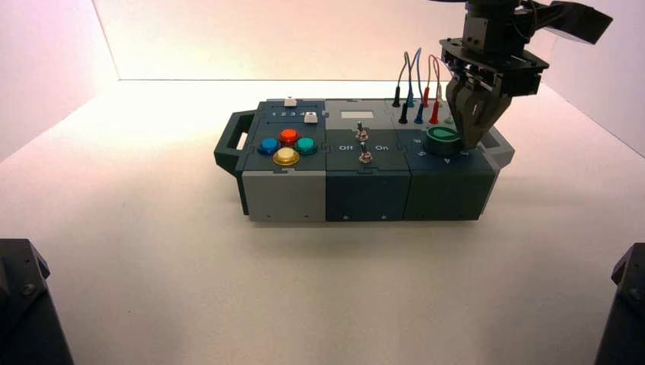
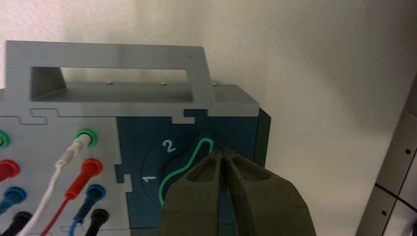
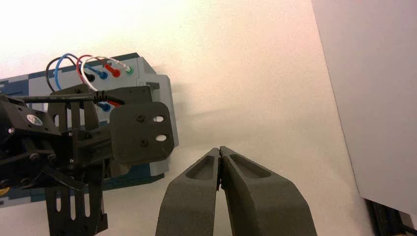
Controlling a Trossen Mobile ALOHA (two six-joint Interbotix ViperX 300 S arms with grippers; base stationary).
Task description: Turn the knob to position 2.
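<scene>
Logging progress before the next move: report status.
Left gripper shut, tips at the knob, by its pointer. Right gripper shut, off the box, over the table. Pointer tip sits past the 2. Nothing in the way.

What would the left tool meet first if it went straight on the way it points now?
Most likely the box's top panel, beside the knob: the shut left tool sits right at its pointer tip; contact cannot be told.
</scene>
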